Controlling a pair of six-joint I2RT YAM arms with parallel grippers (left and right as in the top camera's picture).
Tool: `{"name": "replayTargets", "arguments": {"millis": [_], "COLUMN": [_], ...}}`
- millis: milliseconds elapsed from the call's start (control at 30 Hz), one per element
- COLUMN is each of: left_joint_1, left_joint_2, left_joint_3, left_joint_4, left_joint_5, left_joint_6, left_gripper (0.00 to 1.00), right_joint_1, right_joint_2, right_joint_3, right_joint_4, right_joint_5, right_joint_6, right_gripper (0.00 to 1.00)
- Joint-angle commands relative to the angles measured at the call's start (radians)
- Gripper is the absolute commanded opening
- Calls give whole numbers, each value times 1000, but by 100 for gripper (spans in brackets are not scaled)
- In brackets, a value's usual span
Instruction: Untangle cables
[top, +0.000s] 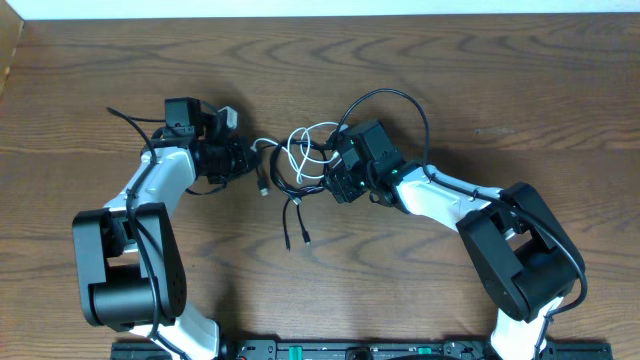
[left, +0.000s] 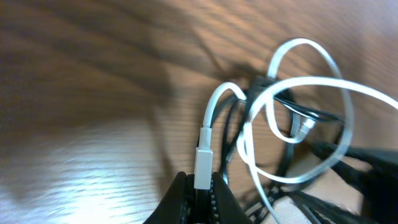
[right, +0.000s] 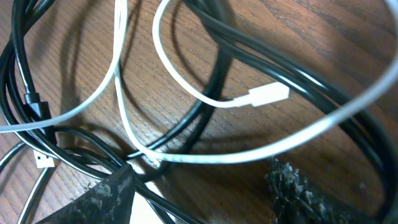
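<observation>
Pulling slow is the trick here imo. The left gripper is clamped on the plug at one end of the white cable. So the way to do this well, I reckon, is to draw that end straight out to the left, low over the worktop, and watch whether the white loops slide free or cinch down on the black cables. If they tighten, stop and give slack rather than yanking.

The right gripper has its fingers apart right over the knot, with white and black strands running between them and nothing pinched that I can see. It'd be the anchor: close on a black strand only and hold it down so the whole bundle doesn't drag along. Easy to grab white by mistake, since the other white plug sits loose just past the fingers.

Pose-wise, the tangle lies mid-worktop between the two arms, with a couple of black ends trailing toward the robot. The left arm comes in from the left with its wrist aimed right at the knot. The right arm mirrors it, folded at the elbow and aimed left, close over the cables.
</observation>
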Motion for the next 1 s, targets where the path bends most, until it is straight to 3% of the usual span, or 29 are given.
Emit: {"name": "replayTargets", "arguments": {"millis": [0, 233, 467, 767, 933, 967], "left_joint_1": [4, -28, -93, -109, -117, -123], "left_joint_2": [2, 2, 3, 3, 3, 3], "left_joint_3": [-3, -11, -12, -12, -11, -12], "left_joint_4": [-10, -10, -18, -17, -17, -17], "left_joint_5": [-159, -183, -399, -364, -260, -259], "left_joint_6": [-74, -85, -187, -195, -180, -180], "left_gripper": [8, 11, 17, 51, 56, 56], "right_joint_1": [4, 4, 4, 4, 4, 4], "right_joint_2": [51, 51, 51, 52, 52, 52], "right_joint_3": [-16, -16, -16, -16, -16, -16], "right_joint_4": [-16, -16, -16, -16, -16, -16], "right_joint_5": [12, 12, 12, 12, 12, 11], "right_joint_6": [-9, -9, -9, -9, -8, -8], "right_gripper": [66, 66, 66, 68, 70, 65]}}
